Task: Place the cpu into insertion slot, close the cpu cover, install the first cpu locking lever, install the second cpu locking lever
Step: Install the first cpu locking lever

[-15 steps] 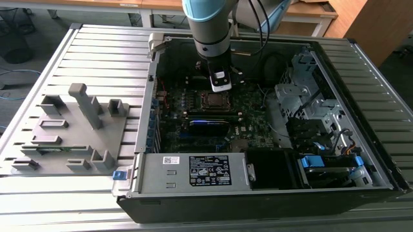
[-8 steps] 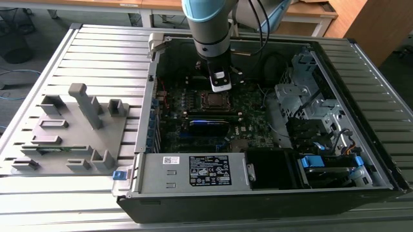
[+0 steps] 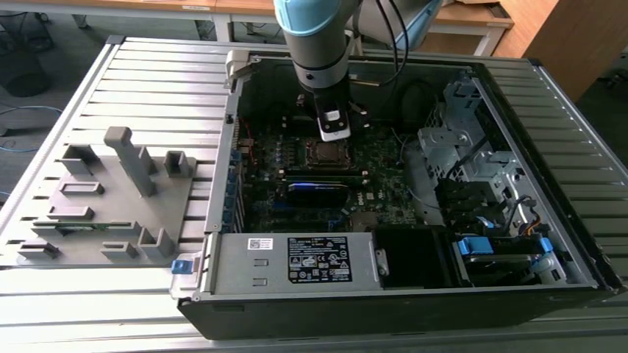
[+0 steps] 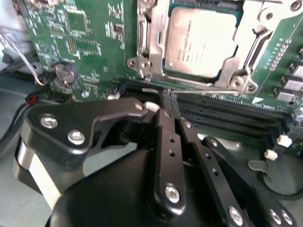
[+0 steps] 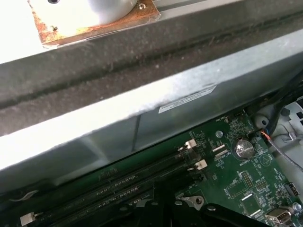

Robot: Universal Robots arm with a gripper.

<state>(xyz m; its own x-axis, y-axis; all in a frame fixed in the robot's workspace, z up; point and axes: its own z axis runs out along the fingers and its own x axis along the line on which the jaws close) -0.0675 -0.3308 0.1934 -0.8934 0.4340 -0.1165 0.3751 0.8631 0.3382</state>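
In the second wrist view the cpu (image 4: pixel 201 40) is seen seated under the lowered cpu cover (image 4: pixel 152 47) - its metal top shows through the window. A thin wire lever (image 4: pixel 203 88) lies along the cover's edge, beside the long black memory slots (image 4: pixel 222 111). The gripper (image 4: pixel 174 117) is held near that lever, its 2 fingers drawn together with nothing seen between them. In the exterior view it hangs just beside the insertion slot (image 3: pixel 326 154).

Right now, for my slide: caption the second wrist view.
The cpu lies beneath the closed cpu cover, shut gripper beside it.
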